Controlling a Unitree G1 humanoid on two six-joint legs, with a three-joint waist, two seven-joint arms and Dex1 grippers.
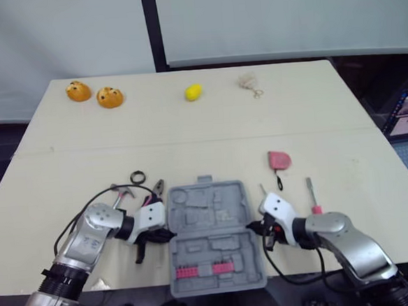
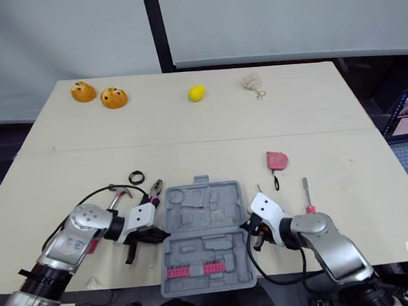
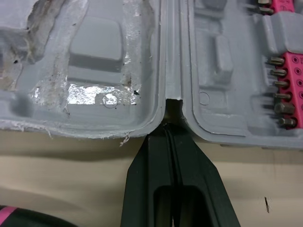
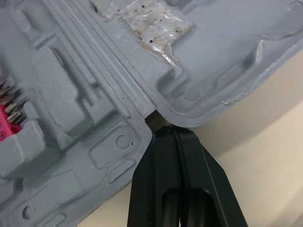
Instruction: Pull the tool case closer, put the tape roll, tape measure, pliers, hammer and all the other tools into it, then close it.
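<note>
Case (image 1: 213, 236) open, lower centre of frame, at near edge of desk (image 1: 188, 126). Left fingers (image 3: 149, 165) and right fingers (image 4: 154, 165) closed, tips butted into hinge notches either side, gripping nothing. Risks: tips slip out; further pull tips case off edge; left arm sweeps pliers (image 1: 157, 189), hammer (image 1: 121, 195).

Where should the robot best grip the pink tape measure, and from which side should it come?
Probably across the pink body of the tape measure, coming down from above with the right gripper, which is nearer. It lies flat and alone, so the fingers can straddle it; its thin black strap looks too slack to hold.
</note>
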